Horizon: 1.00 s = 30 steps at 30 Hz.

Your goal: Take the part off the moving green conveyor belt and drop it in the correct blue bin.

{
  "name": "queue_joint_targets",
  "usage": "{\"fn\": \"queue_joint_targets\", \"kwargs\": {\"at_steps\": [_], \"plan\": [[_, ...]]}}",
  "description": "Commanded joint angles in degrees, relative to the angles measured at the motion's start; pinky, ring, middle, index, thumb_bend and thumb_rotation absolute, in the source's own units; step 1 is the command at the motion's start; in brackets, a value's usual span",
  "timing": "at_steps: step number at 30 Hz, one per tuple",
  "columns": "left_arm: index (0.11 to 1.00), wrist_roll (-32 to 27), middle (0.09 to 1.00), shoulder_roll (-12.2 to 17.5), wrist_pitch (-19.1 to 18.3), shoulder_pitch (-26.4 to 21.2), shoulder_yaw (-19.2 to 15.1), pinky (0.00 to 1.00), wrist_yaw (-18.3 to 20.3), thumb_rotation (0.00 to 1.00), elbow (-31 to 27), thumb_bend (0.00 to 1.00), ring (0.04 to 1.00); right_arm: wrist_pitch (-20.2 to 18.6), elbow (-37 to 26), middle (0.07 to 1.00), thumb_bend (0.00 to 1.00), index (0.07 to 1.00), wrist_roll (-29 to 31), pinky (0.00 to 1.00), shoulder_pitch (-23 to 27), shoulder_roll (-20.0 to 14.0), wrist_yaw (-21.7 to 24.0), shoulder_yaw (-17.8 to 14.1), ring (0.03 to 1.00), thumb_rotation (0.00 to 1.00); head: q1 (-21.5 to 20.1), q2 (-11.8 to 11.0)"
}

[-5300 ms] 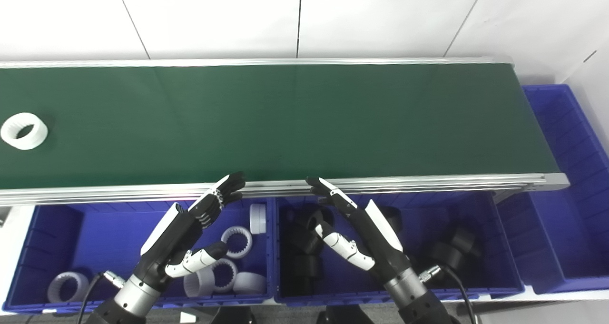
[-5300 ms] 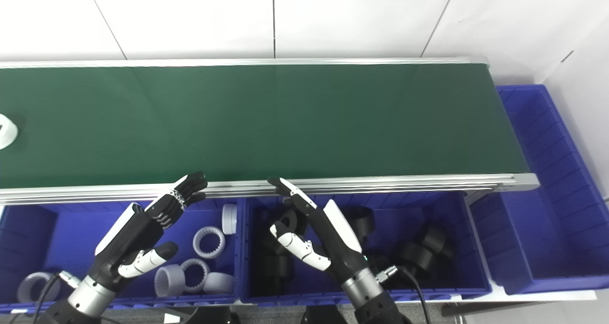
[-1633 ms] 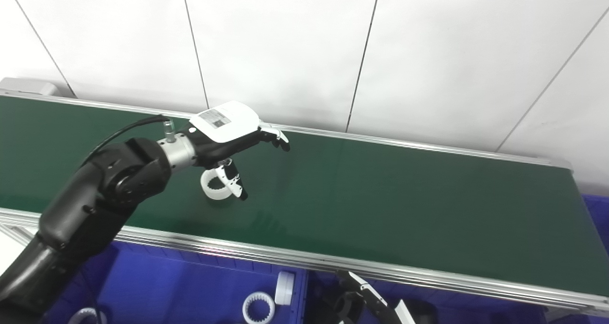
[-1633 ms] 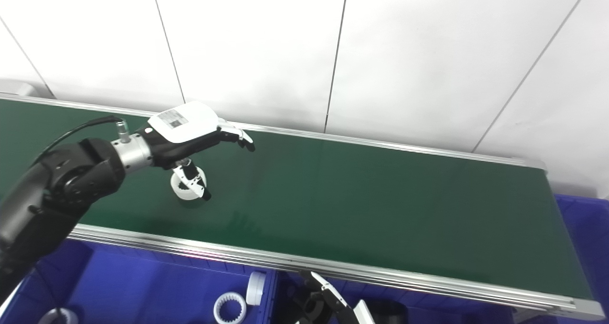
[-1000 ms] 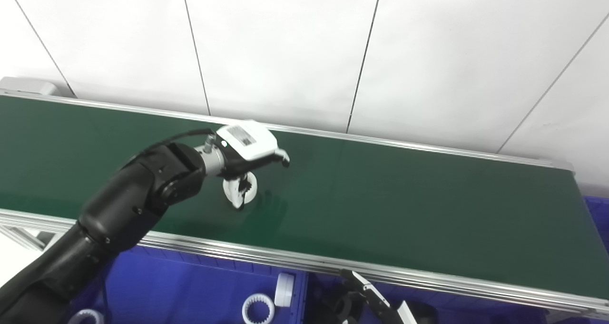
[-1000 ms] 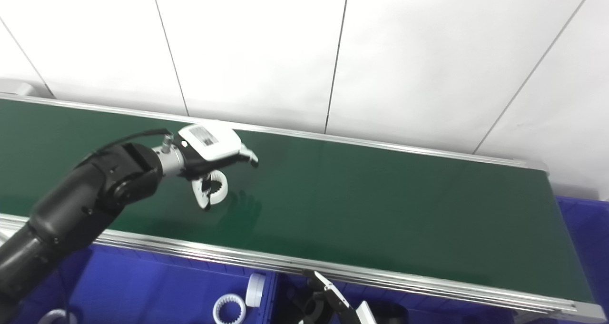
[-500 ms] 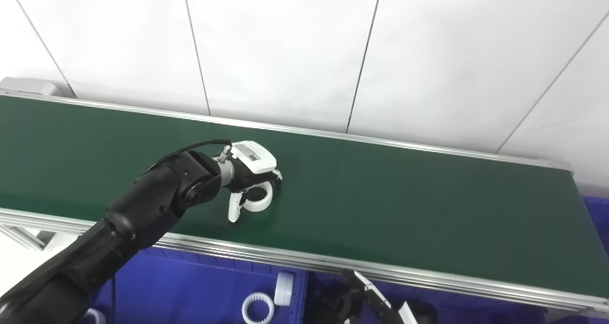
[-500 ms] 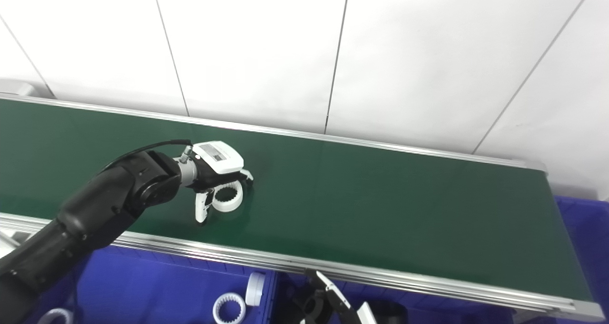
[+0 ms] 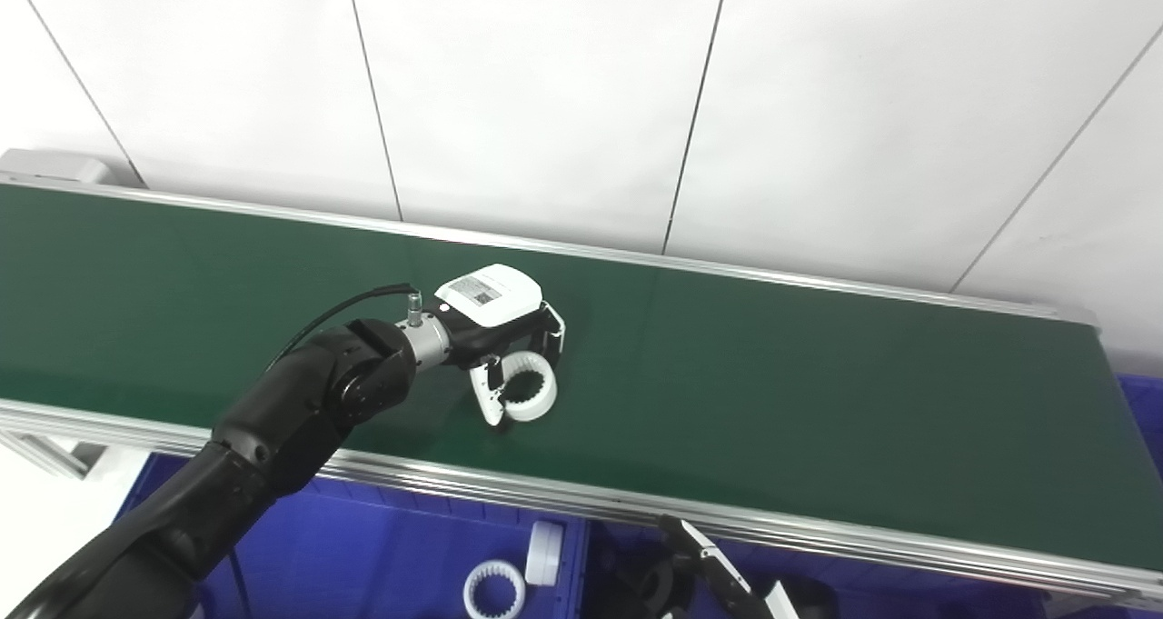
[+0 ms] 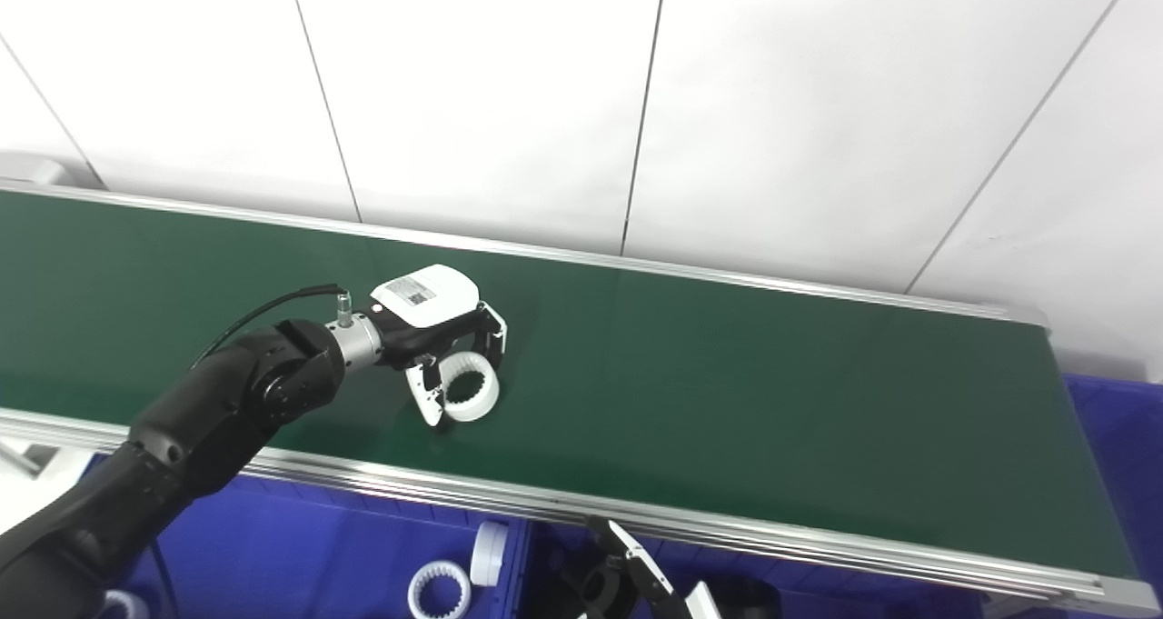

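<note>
In the left eye view, my left hand [image 9: 504, 328] reaches out over the green conveyor belt [image 9: 818, 401] at centre-left of the frame, its fingers curled over the far rim of the white toothed ring [image 9: 530, 394] and its thumb pressed at the near side, so the part is clamped between them while it sits tilted on the belt; I judge the hold is set from above so the ring cannot ride on with the belt before I lift it. Along the bottom edge, below the belt's metal rail, the blue bin [image 9: 382, 555] at lower left holds white rings of the same kind, one lying flat [image 9: 493, 589] and one on its edge against the divider, which marks it, I reckon, as the right home for this part. The neighbouring bin at bottom centre shows dark parts, and there my right hand [image 9: 718, 578] waits, only its fingertips in frame, so I cannot tell whether it is spread or closed. In the right eye view the same grip shows from a little to the side: the ring [image 10: 471, 397] sits at centre-left, tilted on the belt, fingers behind and thumb in front, with the white rings in the bin [image 10: 318, 555] at bottom left.
</note>
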<state>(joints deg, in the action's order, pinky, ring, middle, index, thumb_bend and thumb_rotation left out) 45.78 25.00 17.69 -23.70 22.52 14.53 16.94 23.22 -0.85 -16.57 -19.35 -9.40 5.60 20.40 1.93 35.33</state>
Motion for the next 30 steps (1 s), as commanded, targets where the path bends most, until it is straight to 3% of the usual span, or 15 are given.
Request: {"fn": "queue_joint_targets", "kwargs": {"at_steps": [1,15,23,30], "plan": [[0.238,-2.1,0.474,0.6,1.0,-2.1,-1.6,0.15,-2.0,0.0,-1.9,0.54,0.207,3.4,-2.0,0.911,0.36,0.904,0.0,0.84,-0.4,0.4,-0.9,0.1,0.888,0.84,0.0,-0.1],[0.274,-5.3,0.472,1.8,-0.7,-1.7,-4.2,0.18,0.5,0.0,-7.8,0.55,0.235,3.2,-2.3,0.913,0.35,0.905,-0.1,0.84,-1.0,0.6,-1.0,0.1,0.891,0.84,-0.1,0.4],[0.287,-12.0,0.473,4.7,-4.9,5.4,-8.7,0.19,5.8,0.0,-21.7,0.54,0.249,3.2,-2.5,0.914,0.35,0.907,0.0,0.84,-1.0,0.4,-0.8,0.0,0.891,0.85,0.1,1.0],[0.295,-16.8,0.473,5.6,-6.2,13.8,-11.4,0.2,7.4,0.0,-29.7,0.54,0.247,3.1,-2.7,0.918,0.34,0.911,1.0,0.85,-0.5,-0.2,-0.1,-0.2,0.894,0.86,0.9,2.2]]}}
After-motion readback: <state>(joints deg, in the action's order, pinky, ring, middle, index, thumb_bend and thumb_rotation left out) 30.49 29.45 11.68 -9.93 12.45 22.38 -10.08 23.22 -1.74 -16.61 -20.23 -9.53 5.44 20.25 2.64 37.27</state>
